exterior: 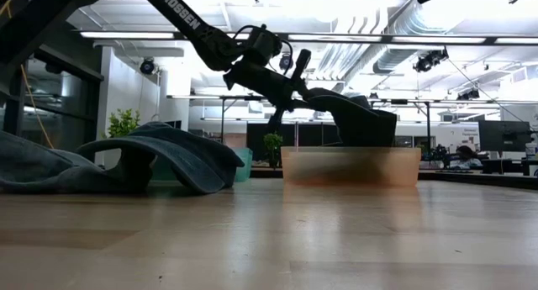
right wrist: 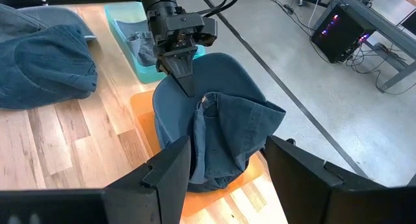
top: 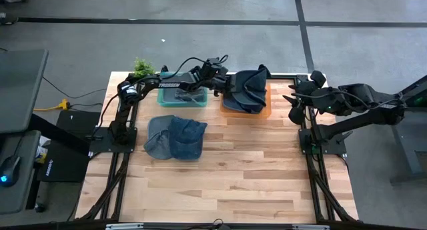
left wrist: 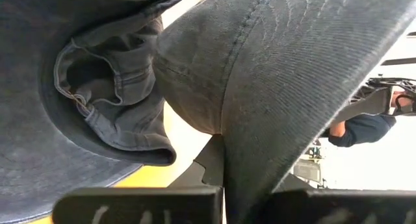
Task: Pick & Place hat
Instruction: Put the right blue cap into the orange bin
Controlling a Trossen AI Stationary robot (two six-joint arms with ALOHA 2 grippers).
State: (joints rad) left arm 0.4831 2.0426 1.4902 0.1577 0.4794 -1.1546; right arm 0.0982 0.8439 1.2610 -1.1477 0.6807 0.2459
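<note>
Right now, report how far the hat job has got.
Done: a grey hat is in the green tray and a blue one in the orange tray. In hand: the left end effector is shut on a dark denim hat above the orange tray; from table height it hangs over the tray, not released. Left: two denim hats lie on the table. The right end effector waits open at the table's edge.
</note>
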